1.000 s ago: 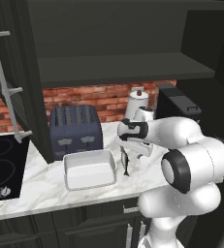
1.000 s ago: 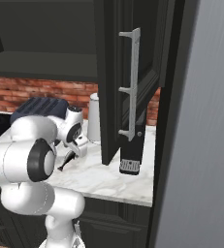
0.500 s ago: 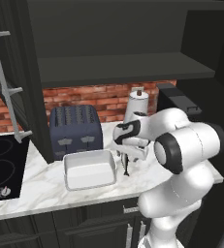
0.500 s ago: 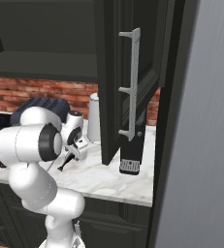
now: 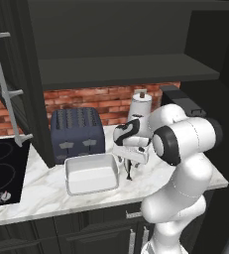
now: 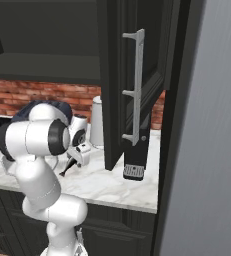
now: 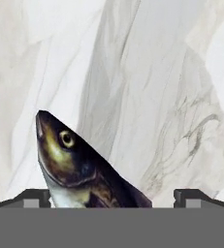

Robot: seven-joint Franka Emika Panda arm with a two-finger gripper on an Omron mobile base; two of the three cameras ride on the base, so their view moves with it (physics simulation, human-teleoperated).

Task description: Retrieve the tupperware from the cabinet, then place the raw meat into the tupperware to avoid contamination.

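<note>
The gripper seems open over the fish, centre frame, lying beside the tupperware; a loose grasp could drop it onto the counter.

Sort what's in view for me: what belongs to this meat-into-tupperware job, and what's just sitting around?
Job: tupperware; raw meat, lying under the pincer; open cabinet.
Lying about: toaster; paper-towel roll; stovetop; coffee machine.

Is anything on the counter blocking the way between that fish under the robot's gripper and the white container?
Nothing visible does. The raw meat lies under the gripper just right of the tupperware, with bare marble counter between them.
</note>
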